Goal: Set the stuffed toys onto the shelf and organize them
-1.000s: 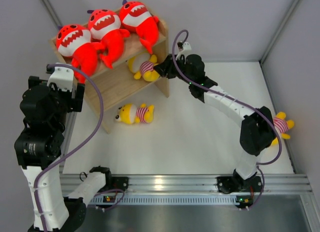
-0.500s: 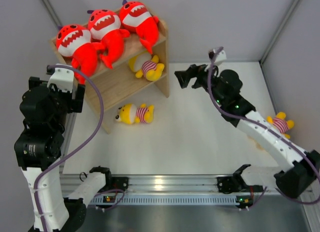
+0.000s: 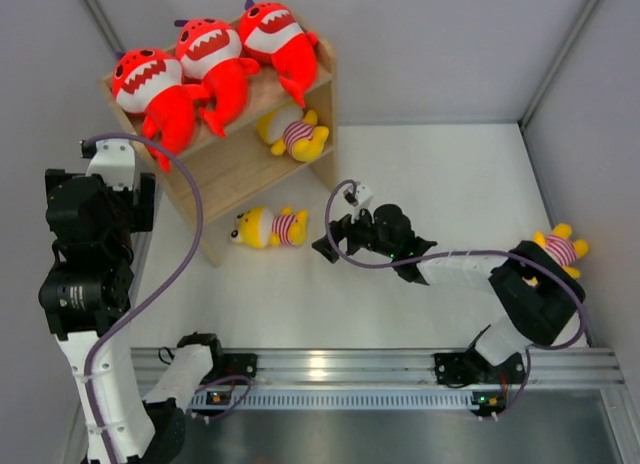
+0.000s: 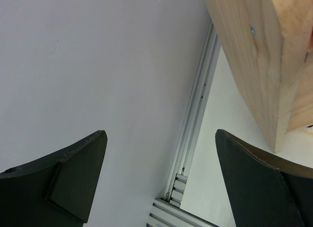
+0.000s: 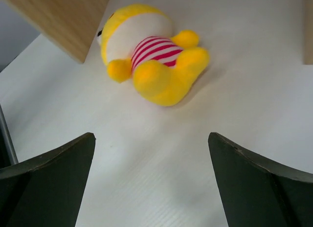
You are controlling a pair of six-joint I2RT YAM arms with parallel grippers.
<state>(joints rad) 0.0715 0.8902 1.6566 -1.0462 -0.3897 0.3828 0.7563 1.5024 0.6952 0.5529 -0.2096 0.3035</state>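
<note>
- The right tool is spread wide and empty, near the yellow doll lying on the table.
- The left tool is released, beside the shelf.

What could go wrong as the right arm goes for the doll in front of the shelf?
1. The open right end effector may shove the flat-lying doll under the shelf instead of gripping it.
2. The right elbow sits beside the other doll and could drag it out of reach.
</note>
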